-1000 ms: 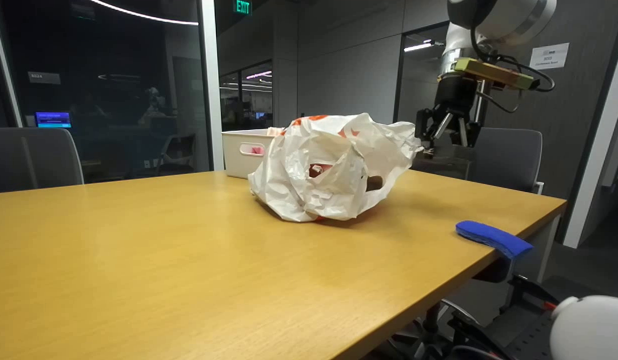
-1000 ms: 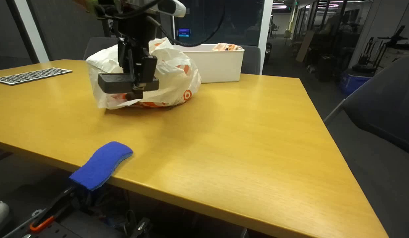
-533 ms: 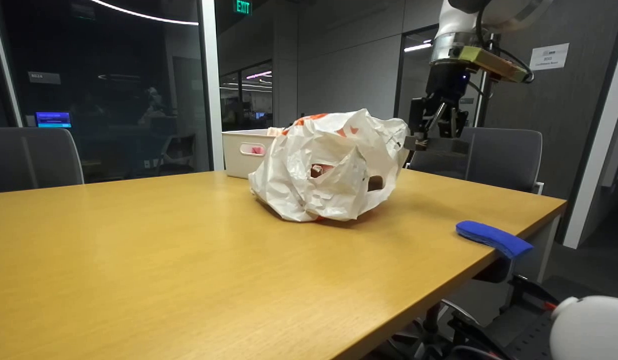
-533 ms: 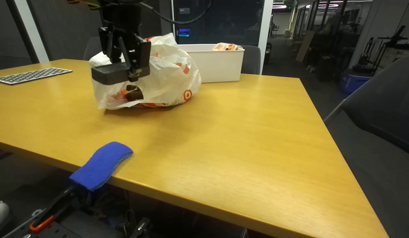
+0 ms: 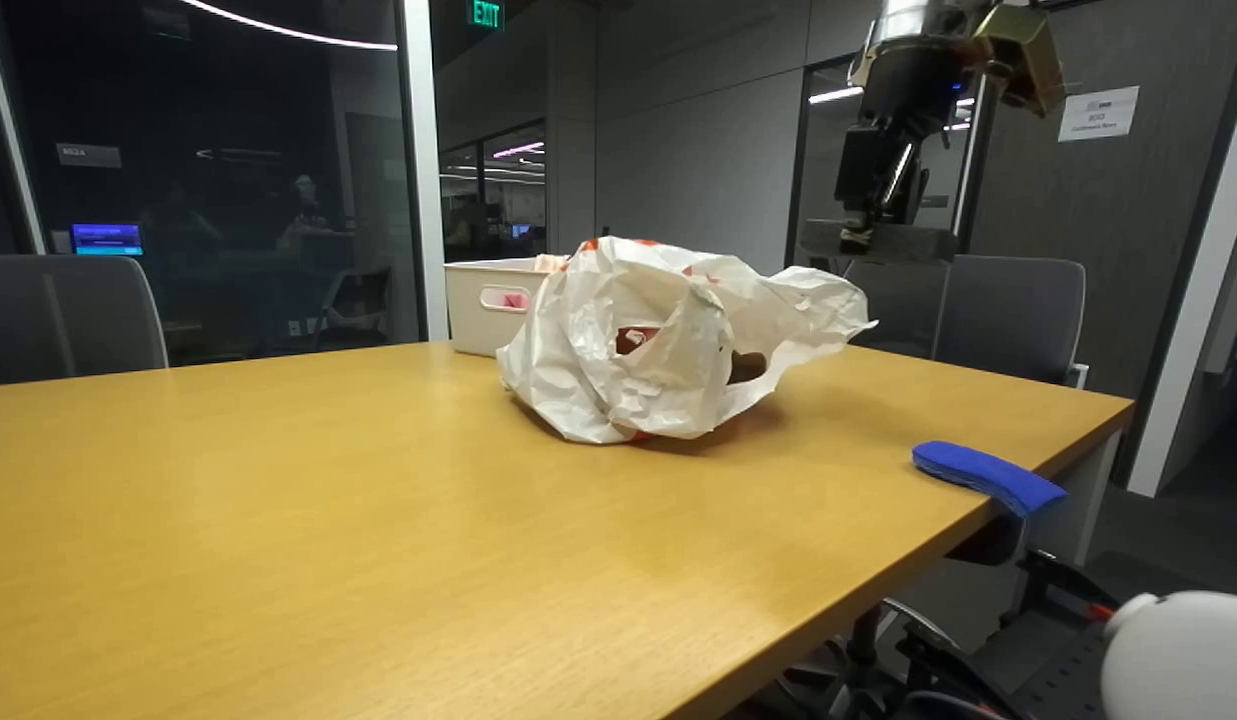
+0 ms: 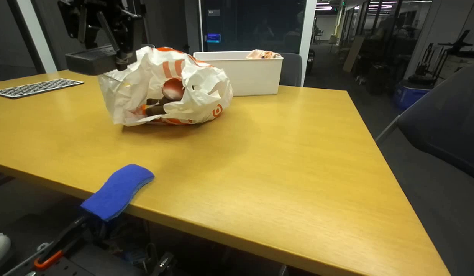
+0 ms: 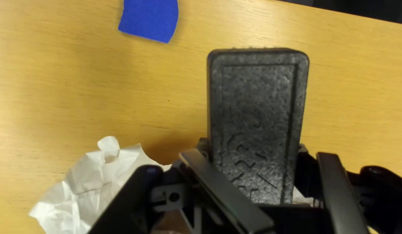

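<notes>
Black block (image 7: 257, 110), pinched between the tips of the half-spread end effector (image 7: 252, 149), near a white plastic bag (image 5: 583, 365)

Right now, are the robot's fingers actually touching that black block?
Touching. The wrist view shows the black block clamped between the fingers, one against each long side, with no gap visible.

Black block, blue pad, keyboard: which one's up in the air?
The black block: it is clamped in the gripper above the table. The blue pad lies across the table's edge, and the keyboard lies flat on top.
</notes>
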`<move>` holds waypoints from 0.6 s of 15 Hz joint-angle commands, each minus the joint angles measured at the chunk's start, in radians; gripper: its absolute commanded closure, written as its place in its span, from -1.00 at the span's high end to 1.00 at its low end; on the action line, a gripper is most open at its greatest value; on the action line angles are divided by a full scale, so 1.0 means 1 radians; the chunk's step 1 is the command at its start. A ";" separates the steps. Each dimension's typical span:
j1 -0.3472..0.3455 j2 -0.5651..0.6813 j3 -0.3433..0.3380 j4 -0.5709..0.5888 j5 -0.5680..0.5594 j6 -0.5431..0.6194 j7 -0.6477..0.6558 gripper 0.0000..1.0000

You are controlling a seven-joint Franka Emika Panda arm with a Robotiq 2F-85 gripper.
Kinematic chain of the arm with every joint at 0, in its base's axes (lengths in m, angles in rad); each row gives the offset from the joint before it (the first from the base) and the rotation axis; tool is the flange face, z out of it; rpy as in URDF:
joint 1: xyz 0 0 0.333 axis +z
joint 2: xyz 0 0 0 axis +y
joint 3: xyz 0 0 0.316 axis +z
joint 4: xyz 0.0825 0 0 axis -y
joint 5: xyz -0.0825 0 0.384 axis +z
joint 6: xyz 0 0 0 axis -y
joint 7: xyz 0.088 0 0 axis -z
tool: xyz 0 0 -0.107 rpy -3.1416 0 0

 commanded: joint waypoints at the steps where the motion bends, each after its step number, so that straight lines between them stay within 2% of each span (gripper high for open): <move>1: 0.017 0.089 0.016 0.044 -0.010 0.046 -0.025 -0.37; 2: 0.048 0.085 0.065 0.019 0.018 0.073 0.022 -0.37; 6: 0.076 0.287 0.182 0.090 -0.005 0.172 0.143 -0.37; 8: 0.067 0.374 0.242 0.125 -0.056 0.270 0.221 -0.37; 9: 0.006 0.402 0.204 0.157 -0.130 0.279 0.211 -0.37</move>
